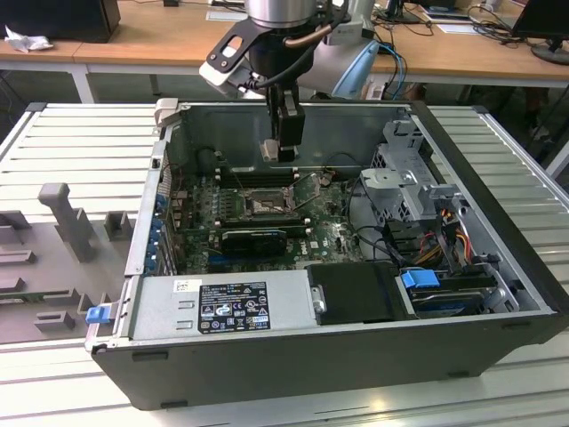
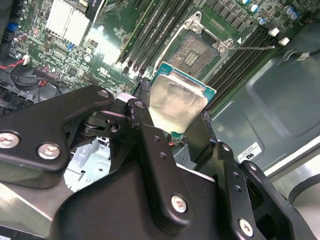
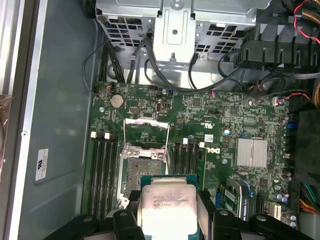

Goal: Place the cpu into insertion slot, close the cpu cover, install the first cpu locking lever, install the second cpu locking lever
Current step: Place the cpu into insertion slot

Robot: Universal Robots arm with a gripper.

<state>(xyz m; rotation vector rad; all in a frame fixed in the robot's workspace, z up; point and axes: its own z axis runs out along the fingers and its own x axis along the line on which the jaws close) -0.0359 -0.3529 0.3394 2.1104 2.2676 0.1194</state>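
Stock as I read it from the remote desk:

- Gripper (image 1: 286, 153): black, two-fingered, hanging inside the open case (image 1: 498, 205). In the exterior view I find its tips hard to separate from the dark interior. In both wrist views its fingers (image 2: 146, 125) press against opposite edges of the cpu.
- Cpu (image 3: 167, 202): thin square with a dull, smeared silver lid on a green backing. It is held in the air over the motherboard (image 3: 210, 115), just beside the insertion slot and not seated. Its near edge is cut off in the first wrist view.
- Insertion slot (image 2: 199, 52): square, with a grey speckled contact field and a silver rim, lying bare. In the first wrist view the cpu hides part of it; the second wrist view gives me the whole square.
- Cpu cover (image 3: 146, 131): a silver sheet-metal frame with a cut-out centre, swung open away from the slot.
- Memory slots (image 3: 102, 165): long, black, ribbed, flanking the slot.
- Heat sink (image 3: 251, 151): pale and finned.
- Power supply (image 1: 222, 302): a grey box with a label, at the front of the case in the exterior view.
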